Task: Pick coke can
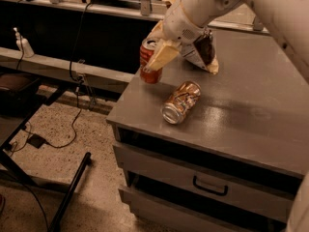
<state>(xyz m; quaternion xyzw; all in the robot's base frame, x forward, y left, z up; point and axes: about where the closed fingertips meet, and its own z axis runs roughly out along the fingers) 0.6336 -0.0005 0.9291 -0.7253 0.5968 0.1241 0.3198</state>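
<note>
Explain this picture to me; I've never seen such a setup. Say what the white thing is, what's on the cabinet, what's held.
The big white shape is a robot's arm, reaching in from the upper right. One camera looks down on a grey cabinet with drawers; where it is mounted I cannot tell. At the arm's end a two-finger pincer is closed around the red coke can at the cabinet's far left corner. An orange-brown and silver can lies on its side nearer the front. A dark snack bag sits behind the pincer.

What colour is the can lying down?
Lying can: orange-brown and silver, camera view. Hand holds coke can behind it.
</note>
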